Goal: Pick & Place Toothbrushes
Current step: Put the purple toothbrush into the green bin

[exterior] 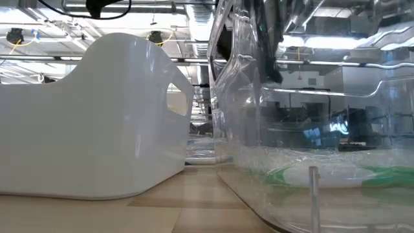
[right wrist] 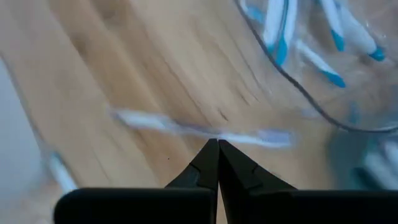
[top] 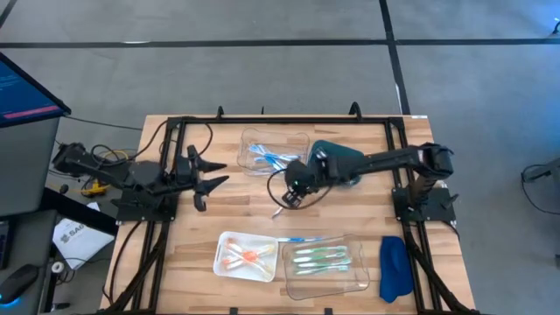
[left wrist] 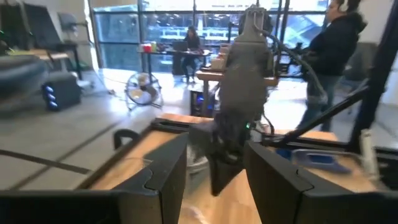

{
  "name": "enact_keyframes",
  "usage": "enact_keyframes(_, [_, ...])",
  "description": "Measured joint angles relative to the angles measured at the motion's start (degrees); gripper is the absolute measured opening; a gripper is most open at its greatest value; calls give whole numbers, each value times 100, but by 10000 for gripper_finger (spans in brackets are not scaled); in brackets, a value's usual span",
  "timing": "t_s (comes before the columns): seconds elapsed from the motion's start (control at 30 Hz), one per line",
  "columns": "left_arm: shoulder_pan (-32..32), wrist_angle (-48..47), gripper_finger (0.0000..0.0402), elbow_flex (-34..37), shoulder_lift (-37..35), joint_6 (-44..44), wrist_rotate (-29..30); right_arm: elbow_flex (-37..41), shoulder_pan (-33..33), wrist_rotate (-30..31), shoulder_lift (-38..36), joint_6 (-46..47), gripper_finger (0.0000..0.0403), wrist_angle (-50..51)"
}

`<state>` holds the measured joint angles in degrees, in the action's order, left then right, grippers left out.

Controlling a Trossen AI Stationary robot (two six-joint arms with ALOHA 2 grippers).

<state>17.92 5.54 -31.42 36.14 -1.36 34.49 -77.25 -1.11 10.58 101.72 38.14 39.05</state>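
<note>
Closest to your low camera stand the white tray (exterior: 97, 129) and the clear tray (exterior: 310, 129), side by side on the wooden surface (top: 236, 210).

Your surface carries four containers. At its near edge, the larger clear tray (top: 354, 278) holds green toothbrushes (top: 319, 256); a light blue toothbrush (top: 302, 238) lies along its far rim. The white tray (top: 226, 243) to its left holds orange-pink toothbrushes (top: 245, 256). The far clear tray (top: 297, 140) holds light blue toothbrushes (top: 267, 157). A blue cloth (top: 394, 267) lies at the right near corner.

Your right end effector (top: 291, 194) is at mid-surface, just in front of the far tray. Its fingers are closed together, tips meeting above a whitish toothbrush (right wrist: 205, 129); it lies on the surface.

Your left end effector (top: 210, 175) waits at the left side, fingers spread apart, holding nothing.

A person (left wrist: 339, 50) stands beyond the surface.
</note>
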Motion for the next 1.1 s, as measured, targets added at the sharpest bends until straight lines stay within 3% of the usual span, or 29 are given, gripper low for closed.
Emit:
enact_keyframes(0.13, [-222,-23,153,0,7,417,4,-9,333,-745,108,-1766,1,-92])
enact_keyframes(0.5, [-843,-24,153,120,391,677,-34,-2,1,-848,418,-6342,1,46])
enact_keyframes(0.77, [-1201,90,153,121,757,675,-146,40,-247,-569,693,-6574,17,-186])
enact_keyframes(1.1, [-1299,264,153,122,892,671,-410,-171,-408,-258,1076,-6663,111,-690])
